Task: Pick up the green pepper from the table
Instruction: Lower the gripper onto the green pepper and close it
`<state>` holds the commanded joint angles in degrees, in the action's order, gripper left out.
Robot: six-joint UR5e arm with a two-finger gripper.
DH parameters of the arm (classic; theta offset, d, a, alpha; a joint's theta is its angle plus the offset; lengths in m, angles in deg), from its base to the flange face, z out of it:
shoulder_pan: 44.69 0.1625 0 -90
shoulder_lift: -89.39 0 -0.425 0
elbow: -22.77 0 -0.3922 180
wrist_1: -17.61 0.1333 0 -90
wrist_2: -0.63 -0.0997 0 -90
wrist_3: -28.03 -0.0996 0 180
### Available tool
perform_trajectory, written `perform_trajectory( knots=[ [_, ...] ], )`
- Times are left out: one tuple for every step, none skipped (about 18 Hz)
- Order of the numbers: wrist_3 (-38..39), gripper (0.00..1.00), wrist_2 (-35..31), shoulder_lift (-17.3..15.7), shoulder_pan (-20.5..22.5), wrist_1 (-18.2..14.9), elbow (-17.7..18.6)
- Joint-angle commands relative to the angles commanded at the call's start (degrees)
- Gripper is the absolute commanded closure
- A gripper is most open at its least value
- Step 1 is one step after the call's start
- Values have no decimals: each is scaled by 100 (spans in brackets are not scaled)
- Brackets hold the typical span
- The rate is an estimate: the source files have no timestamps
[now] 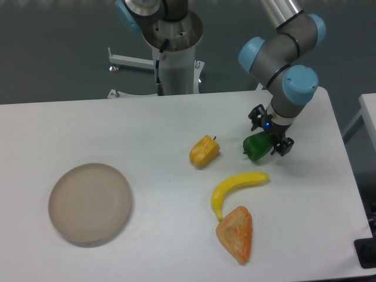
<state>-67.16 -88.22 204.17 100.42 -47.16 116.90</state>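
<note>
The green pepper (256, 147), small, glossy and dark green, is on the white table (147, 123) right of centre. My gripper (269, 140) has come down on it from above. One black finger shows behind the pepper and the other at its right side, both standing open. The gripper's body hides the pepper's right part. The pepper looks to be at table level.
A yellow-orange pepper (204, 151) lies left of the green one. A yellow banana (235, 189) and an orange wedge-shaped piece (236, 233) lie in front of it. A round beige plate (90, 203) sits at the front left. The table's right edge is close to the arm.
</note>
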Motion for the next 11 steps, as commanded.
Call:
perform_trajectory(
  knots=[
    [0, 15, -9, 0, 0, 0, 0],
    [0, 31, -9, -9, 0, 0, 0],
    [0, 39, -9, -9, 0, -9, -52],
    [0, 48, -17, -9, 0, -26, -96],
    [0, 56, -9, -9, 9, -26, -105],
    [0, 61, -9, -9, 17, -35, -114],
    [0, 65, 0, -17, 26, -44, -123],
    [17, 67, 26, -35, 26, -53, -132],
    [35, 68, 18, -44, 26, -70, -141],
    [35, 68, 18, -53, 18, -70, -167],
    [44, 68, 26, -61, 26, -79, -210]
  ],
)
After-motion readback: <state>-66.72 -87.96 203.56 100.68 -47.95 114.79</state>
